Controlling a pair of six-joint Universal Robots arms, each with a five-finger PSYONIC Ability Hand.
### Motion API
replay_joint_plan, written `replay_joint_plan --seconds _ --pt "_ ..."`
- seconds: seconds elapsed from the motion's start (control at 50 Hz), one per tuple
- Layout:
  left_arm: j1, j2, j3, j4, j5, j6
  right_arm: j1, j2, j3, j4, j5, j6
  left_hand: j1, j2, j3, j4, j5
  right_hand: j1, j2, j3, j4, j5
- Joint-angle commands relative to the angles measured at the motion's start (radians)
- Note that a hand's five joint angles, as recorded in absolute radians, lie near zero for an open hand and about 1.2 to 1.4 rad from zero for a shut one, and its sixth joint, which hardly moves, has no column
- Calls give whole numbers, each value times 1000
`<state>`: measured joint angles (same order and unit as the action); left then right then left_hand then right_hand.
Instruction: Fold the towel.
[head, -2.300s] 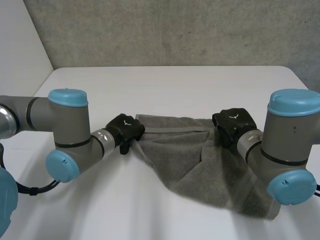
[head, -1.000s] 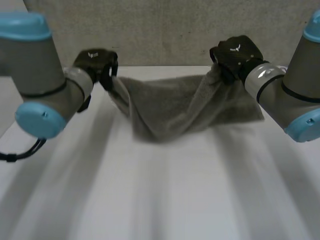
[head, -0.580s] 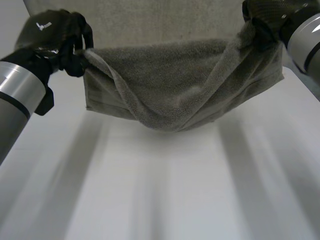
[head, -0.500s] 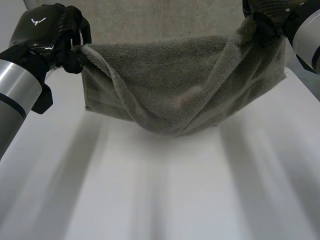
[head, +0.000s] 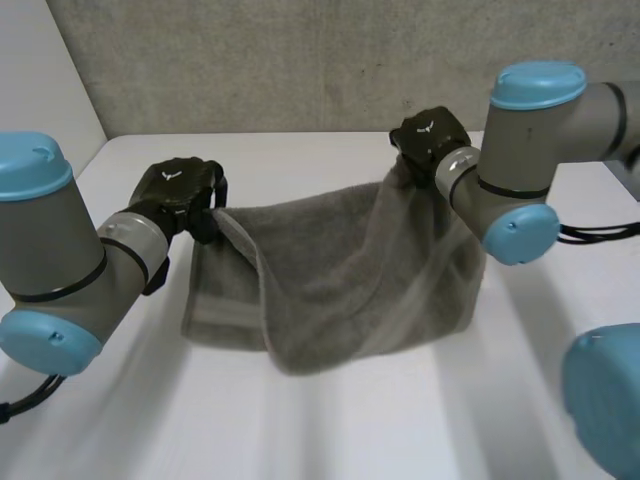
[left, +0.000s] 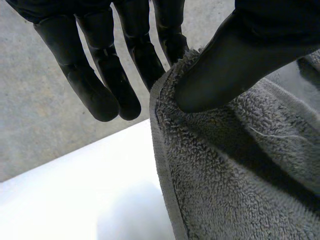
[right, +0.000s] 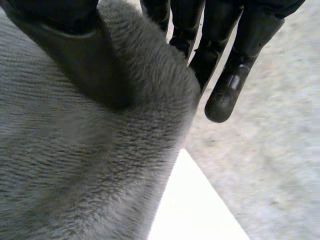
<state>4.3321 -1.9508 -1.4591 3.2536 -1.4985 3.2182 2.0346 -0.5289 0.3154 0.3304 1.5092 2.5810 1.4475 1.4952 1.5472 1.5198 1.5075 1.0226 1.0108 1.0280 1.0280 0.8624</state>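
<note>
the towel (head: 340, 290) is being held over the table (head: 300, 150), perhaps touching it. its corners are being pinched: nine o'clock by the left hand (head: 180, 195), one o'clock by the right hand (head: 430, 135).

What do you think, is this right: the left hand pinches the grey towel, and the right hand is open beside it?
No. The left hand does pinch the grey towel, but the right hand pinches it too, as the right wrist view shows.

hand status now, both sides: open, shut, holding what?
Left hand: shut on the grey terry-cloth towel, thumb pinching one upper corner.
Right hand: shut on the towel, pinching the opposite upper end.
</note>
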Motion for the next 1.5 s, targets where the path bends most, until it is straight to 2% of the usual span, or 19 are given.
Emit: replay_joint_plan --seconds 0.02,0.18,0.22,0.24,0.28,0.46,0.54,0.6,0.7,0.86,1.06,1.12,1.16,1.18,1.2,1.22,1.26,1.38,1.5 --pt "14 4 45 1 -2 15 -7 40 -153 -65 92 11 -51 -99 -151 -124 -286 -848 -836 -853 -853 -862" --pt "38 -3 54 29 -5 15 4 -143 165 -51 95 16 -51 -99 -151 -124 -286 -848 -836 -853 -853 -862" --pt "52 -14 56 47 -18 17 6 -285 368 -80 85 16 -51 -99 -151 -124 -286 -848 -836 -853 -853 -862" --pt "52 -14 56 48 -19 17 6 -286 369 -80 85 16 -51 -99 -151 -124 -286 -848 -836 -853 -853 -862" --pt "60 -23 60 52 -34 20 15 -379 541 -144 80 16 -51 -99 -151 -124 -286 -848 -836 -853 -853 -862" --pt "86 -39 56 54 -37 23 148 -497 872 -232 58 65 -51 -99 -151 -124 -286 -848 -836 -853 -853 -862" --pt "86 -42 52 52 -37 23 193 -514 965 -241 28 197 -51 -99 -151 -124 -286 -848 -836 -853 -853 -862" --pt "86 -43 49 54 -37 23 214 -516 1001 -241 -30 290 -51 -99 -151 -124 -286 -848 -836 -853 -853 -862" --pt "86 -43 49 54 -37 23 248 -500 1012 -270 -63 366 -51 -99 -151 -124 -286 -848 -836 -853 -853 -862" --pt "86 -43 45 54 -37 23 308 -401 996 -372 -58 389 -51 -99 -151 -124 -286 -726 -715 -732 -732 -741" --pt "86 -43 43 54 -37 25 335 -307 953 -381 -52 392 -51 -99 -151 -124 -286 -668 -656 -673 -673 -682" --pt "86 -45 42 54 -37 25 335 -293 949 -381 -49 392 -51 -99 -151 -124 -286 -530 -518 -535 -535 -544" --pt "86 -45 42 54 -37 25 335 -289 946 -382 -47 390 -51 -99 -151 -124 -286 -267 -255 -272 -272 -281" --pt "86 -45 42 54 -37 25 335 -289 946 -383 -47 390 -51 -99 -151 -124 -286 -265 -254 -271 -271 -280" --pt "86 -45 42 55 -37 25 332 -293 946 -386 -40 392 -51 -99 -151 -124 -286 -12 -1 -18 -18 -27" --pt "86 -45 42 55 -37 25 332 -293 946 -386 -40 392 -51 -99 -151 -124 -286 -10 2 -15 -15 -24" --pt "86 -45 43 55 -37 25 325 -313 946 -398 -3 393 -51 -99 -151 -124 -286 372 384 367 367 358" --pt "86 -40 45 51 -37 25 311 -462 944 -407 68 410 -51 -99 -151 -124 -286 374 385 368 368 359" --pt "90 -26 43 44 -35 25 226 -589 926 -335 57 367 -51 -99 -151 -124 -286 374 385 368 368 359"
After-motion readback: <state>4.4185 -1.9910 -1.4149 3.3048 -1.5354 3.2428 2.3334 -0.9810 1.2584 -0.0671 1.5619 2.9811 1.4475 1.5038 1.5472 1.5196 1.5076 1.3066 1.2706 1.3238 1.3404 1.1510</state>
